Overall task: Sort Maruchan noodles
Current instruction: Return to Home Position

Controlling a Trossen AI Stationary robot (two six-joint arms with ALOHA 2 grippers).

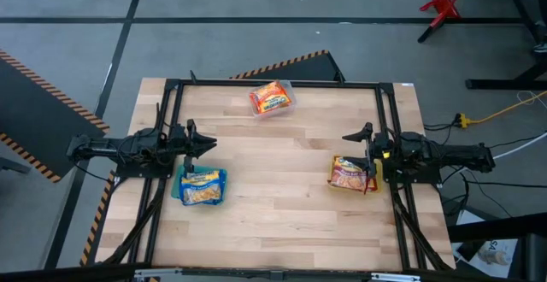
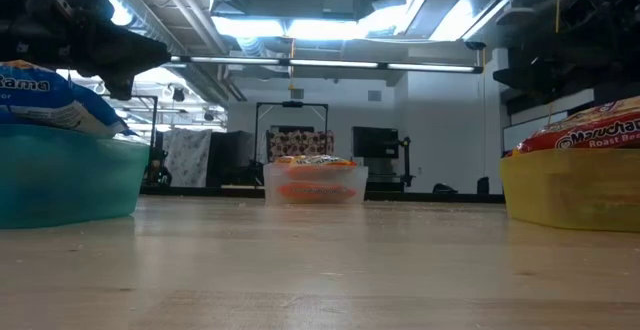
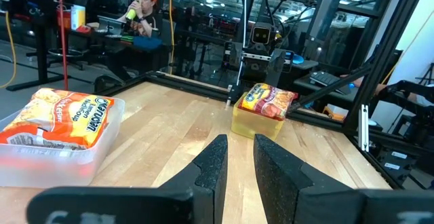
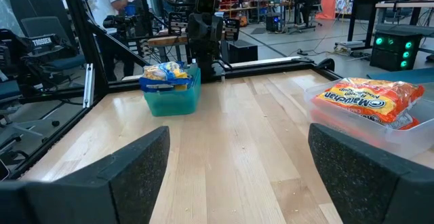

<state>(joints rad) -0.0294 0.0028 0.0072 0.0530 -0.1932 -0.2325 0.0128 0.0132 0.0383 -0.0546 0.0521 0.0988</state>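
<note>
The Maruchan noodles lie in three bins. Blue-and-yellow packets (image 1: 203, 188) fill the teal bin (image 4: 173, 98) near the table's left edge. Orange-red packets (image 1: 271, 97) lie in the clear bin (image 3: 41, 164) at the far edge. Dark red-and-white packets (image 1: 349, 173) sit in the yellow bin (image 3: 256, 124) near the right edge. My left gripper (image 1: 208, 143) hovers just beyond the teal bin, its fingers (image 3: 213, 157) a narrow gap apart. My right gripper (image 1: 363, 145) hovers over the yellow bin's far side, wide open (image 4: 237, 156). Neither holds anything.
Bare wood lies in the middle of the table (image 1: 282, 171) between the three bins. A black frame (image 1: 273, 83) runs along the table's far and side edges. People show in the room beyond the table (image 3: 141, 13).
</note>
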